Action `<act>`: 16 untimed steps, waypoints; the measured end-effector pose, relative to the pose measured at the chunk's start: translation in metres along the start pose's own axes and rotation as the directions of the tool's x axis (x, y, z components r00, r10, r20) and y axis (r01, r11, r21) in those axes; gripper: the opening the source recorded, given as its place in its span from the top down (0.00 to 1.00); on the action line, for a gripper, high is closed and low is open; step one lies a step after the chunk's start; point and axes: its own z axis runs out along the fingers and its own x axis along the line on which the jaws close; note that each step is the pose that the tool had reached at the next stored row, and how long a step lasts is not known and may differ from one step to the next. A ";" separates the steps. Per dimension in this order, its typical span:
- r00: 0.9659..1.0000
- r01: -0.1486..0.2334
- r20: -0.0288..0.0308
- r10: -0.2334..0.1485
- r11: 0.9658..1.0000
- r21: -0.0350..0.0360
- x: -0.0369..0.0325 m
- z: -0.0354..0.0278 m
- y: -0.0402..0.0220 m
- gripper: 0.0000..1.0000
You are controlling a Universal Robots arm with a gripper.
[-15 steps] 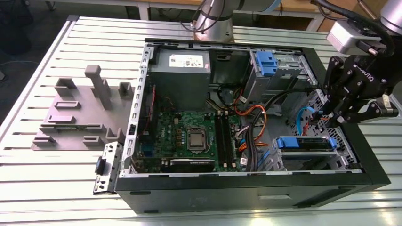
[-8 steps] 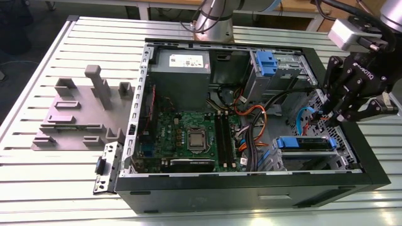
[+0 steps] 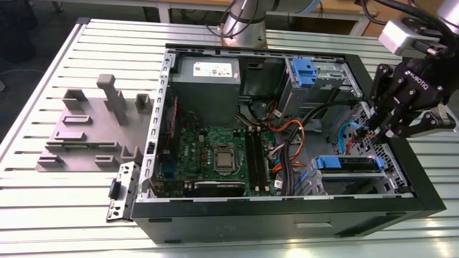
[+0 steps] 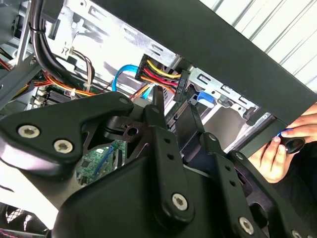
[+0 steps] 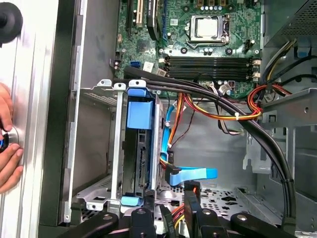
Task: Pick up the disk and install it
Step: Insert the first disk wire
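We see the flat rectangular silver disk (image 3: 350,162), blue plastic rails at both ends, seated in a bare-metal drive cage (image 3: 355,181). The cage is inside the open black tower computer case (image 3: 287,217), just beside the green motherboard (image 3: 215,148) on the exterior view's right. The disk's long axis runs away from the motherboard, parallel to the case's near black wall, one railed end towards the board and the other towards the case corner. In the first wrist view we meet the disk (image 5: 142,161) edge-on, with a blue tab above it.

The black robot hand (image 3: 379,134) hangs farther from the motherboard than the cage does. It points down into the case, near the disk. It is partly open. A plug with red, yellow and black wires (image 4: 159,74) lies close to it.

The white sticker (image 3: 208,68) on the grey metal box beyond the motherboard carries print too small for us to read.

Outside the case, a person's fingers (image 5: 9,163) rest on the slatted white metal counter (image 3: 72,215).
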 end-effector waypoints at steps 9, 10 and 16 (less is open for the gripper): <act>1.000 0.020 -0.015 -0.020 0.999 -0.027 -0.0002 0.0001 -0.0067 0.63; 0.999 0.028 -0.016 -0.029 0.999 -0.026 -0.0002 0.0001 -0.0068 0.63; 0.999 0.048 -0.016 -0.049 0.998 -0.037 0.0000 -0.0001 -0.0127 0.63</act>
